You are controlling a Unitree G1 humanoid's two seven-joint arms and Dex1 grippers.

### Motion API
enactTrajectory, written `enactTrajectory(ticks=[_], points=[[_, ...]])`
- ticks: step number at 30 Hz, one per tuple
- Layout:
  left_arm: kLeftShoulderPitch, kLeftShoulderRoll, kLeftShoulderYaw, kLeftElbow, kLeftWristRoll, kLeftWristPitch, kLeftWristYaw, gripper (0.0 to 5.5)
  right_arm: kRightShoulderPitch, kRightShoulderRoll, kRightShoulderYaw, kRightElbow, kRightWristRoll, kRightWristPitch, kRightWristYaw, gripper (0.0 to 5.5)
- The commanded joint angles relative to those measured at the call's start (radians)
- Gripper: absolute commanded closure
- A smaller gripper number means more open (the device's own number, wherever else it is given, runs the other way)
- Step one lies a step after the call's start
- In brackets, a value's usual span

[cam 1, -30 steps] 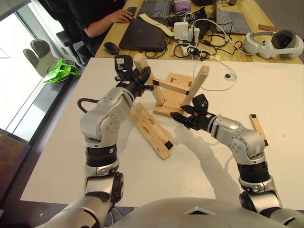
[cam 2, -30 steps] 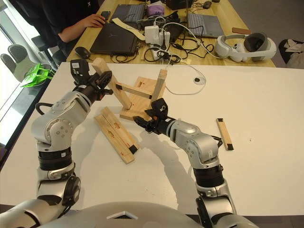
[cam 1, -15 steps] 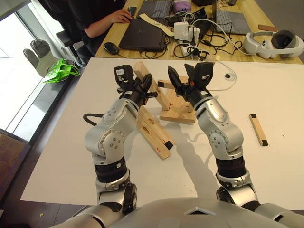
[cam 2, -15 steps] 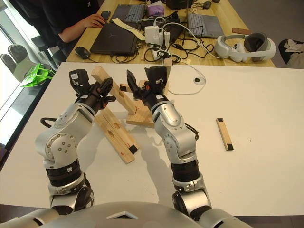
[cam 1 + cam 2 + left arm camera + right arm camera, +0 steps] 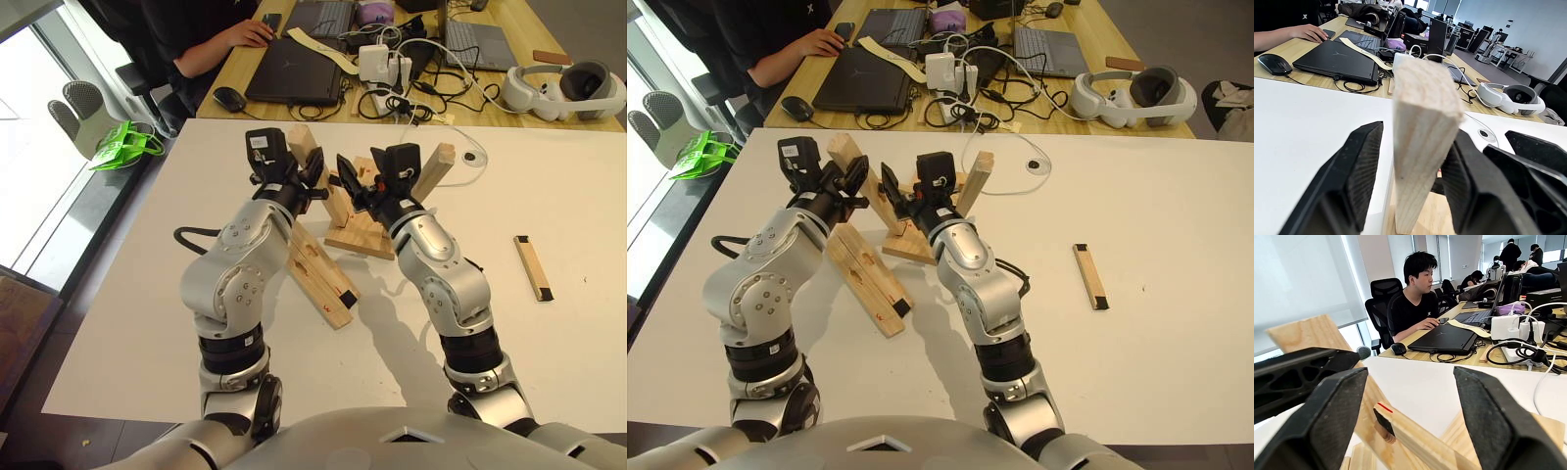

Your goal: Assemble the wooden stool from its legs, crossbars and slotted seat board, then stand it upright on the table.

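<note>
A partly built stool (image 5: 360,235) sits at the far middle of the white table: a seat board with two legs and a crossbar (image 5: 1415,443) between them. My left gripper (image 5: 306,174) is opening around the top of the stool's left leg (image 5: 1420,147), one finger on each side. Just to its right, my right gripper (image 5: 361,176) is open, and its fingers (image 5: 1498,431) straddle the crossbar without touching it. The other leg (image 5: 434,168) leans away to the right. A slotted board (image 5: 318,274) lies flat under my left forearm. A short loose crossbar (image 5: 532,266) lies at the table's right.
A white cable with a round puck (image 5: 475,157) lies on the table behind the stool. Beyond the far edge is a wooden desk with laptops (image 5: 294,73), chargers, cables and a headset (image 5: 568,88), where a person sits. The table's left edge (image 5: 118,245) drops to the floor.
My right gripper rose from the table in front of the seat board and now straddles the crossbar, fingers open. My left gripper and its leg shifted slightly right; the stool moved with it.
</note>
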Motion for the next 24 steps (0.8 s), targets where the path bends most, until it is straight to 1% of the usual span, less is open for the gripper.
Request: enactTrajectory(ticks=[1, 5, 7, 9, 12, 15, 22, 24], points=[[-0.031, -0.021, 0.015, -0.014, 0.007, 0.017, 0.014, 2.95, 0.024, 0.063, 0.008, -0.012, -0.007, -0.007, -0.022, 2.27], [-0.058, -0.043, 0.049, -0.02, -0.012, 0.01, 0.013, 2.95, 0.02, 0.072, -0.007, 0.011, -0.023, 0.009, -0.077, 2.27], [-0.073, -0.05, 0.063, -0.027, -0.021, 0.008, 0.01, 2.95, 0.039, 0.06, -0.008, 0.057, -0.041, 0.078, -0.12, 2.27], [-0.083, -0.055, 0.074, -0.034, -0.027, 0.007, 0.01, 2.95, 0.057, 0.038, 0.014, 0.104, -0.058, 0.165, -0.133, 2.27], [-0.091, -0.058, 0.081, -0.038, -0.03, 0.011, 0.011, 2.95, 0.074, 0.008, 0.081, 0.123, -0.082, 0.232, -0.094, 2.27], [-0.091, -0.061, 0.084, -0.038, -0.029, 0.012, 0.013, 2.95, 0.077, -0.001, 0.105, 0.122, -0.103, 0.254, -0.073, 2.27], [-0.077, -0.07, 0.097, -0.039, -0.022, 0.009, 0.023, 2.95, 0.082, -0.03, 0.077, 0.094, -0.11, 0.288, -0.027, 2.27], [-0.077, -0.075, 0.098, -0.038, -0.019, 0.006, 0.026, 2.95, 0.079, -0.027, 0.058, 0.086, -0.108, 0.269, -0.018, 2.27]])
